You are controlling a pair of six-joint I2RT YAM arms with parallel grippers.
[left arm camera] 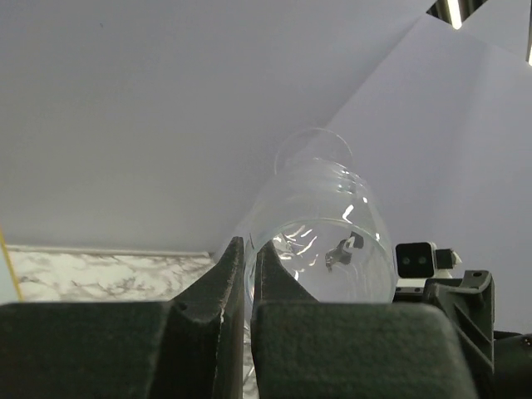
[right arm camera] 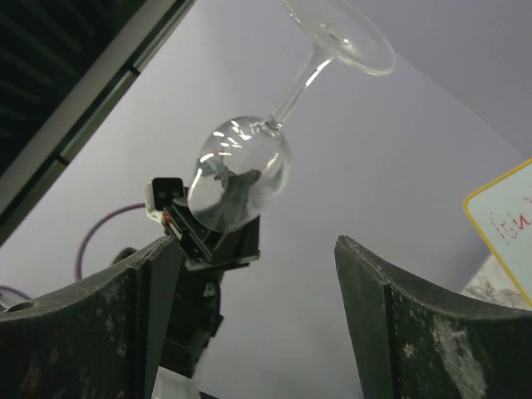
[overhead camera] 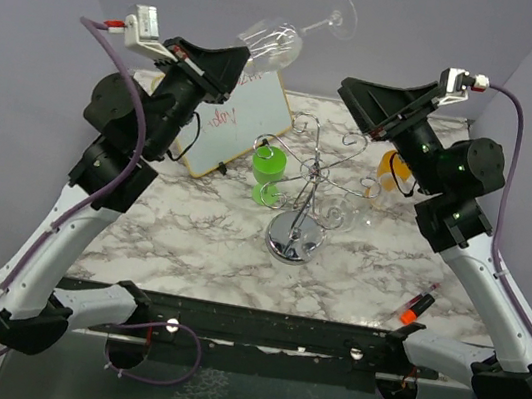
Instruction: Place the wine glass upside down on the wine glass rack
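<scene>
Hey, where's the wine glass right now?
The wine glass is up in the air in the top view, left of centre, above the whiteboard, its rim pinched in the left tool and its foot tilted up toward the right.

My top camera looks down from high behind the near edge over the whole table (overhead camera: 189,238). My left wrist camera sits right against the wine glass (left arm camera: 332,241). My right wrist camera looks up at it from farther off. All three views share it.

L gripper (overhead camera: 242,55) clamped, up high; R gripper (overhead camera: 348,89) spread wide, opp.
</scene>
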